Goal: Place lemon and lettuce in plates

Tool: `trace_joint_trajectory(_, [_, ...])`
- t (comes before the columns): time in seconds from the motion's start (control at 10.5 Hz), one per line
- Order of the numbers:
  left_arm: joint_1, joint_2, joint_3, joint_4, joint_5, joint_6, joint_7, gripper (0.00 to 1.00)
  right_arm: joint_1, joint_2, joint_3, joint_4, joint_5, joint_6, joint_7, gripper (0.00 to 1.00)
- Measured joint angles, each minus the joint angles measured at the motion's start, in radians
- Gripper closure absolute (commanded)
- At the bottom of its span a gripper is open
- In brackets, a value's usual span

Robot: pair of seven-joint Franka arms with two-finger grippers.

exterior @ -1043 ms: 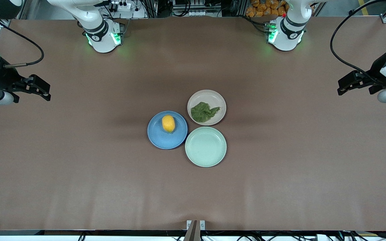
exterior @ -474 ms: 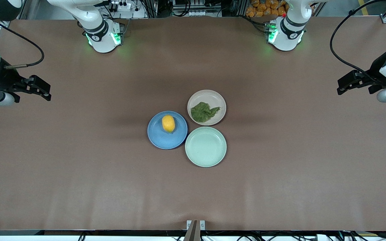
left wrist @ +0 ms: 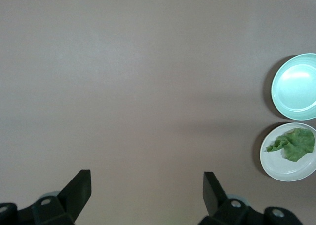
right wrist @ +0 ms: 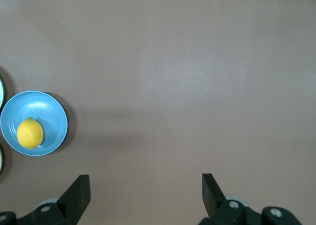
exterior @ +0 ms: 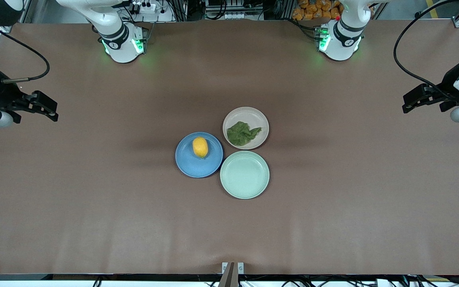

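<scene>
The lemon (exterior: 200, 147) sits in the blue plate (exterior: 191, 165); beside it, the beige plate (exterior: 253, 114) holds the lettuce (exterior: 242, 134). Left tool (exterior: 409, 103) and right tool (exterior: 50, 110) hang wide, well apart from the blue plate

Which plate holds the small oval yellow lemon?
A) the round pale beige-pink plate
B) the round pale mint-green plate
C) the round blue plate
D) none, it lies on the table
C: the small oval yellow lemon lies in the round blue plate, while the dark green wrinkly lettuce leaf lies in the round beige-pink plate.

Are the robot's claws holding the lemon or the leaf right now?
No. Both claws, left and right, are open and empty. The lemon and lettuce sit on plates.
</scene>
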Motion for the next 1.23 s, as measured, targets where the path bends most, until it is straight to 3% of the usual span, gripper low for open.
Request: trace_joint_trajectory(1.23, [0.0,0.0,0.003,0.0,0.0,0.03,0.0,0.0,-0.011,0.0,-0.003,0.0,0.0,-0.001,0.0,0.0])
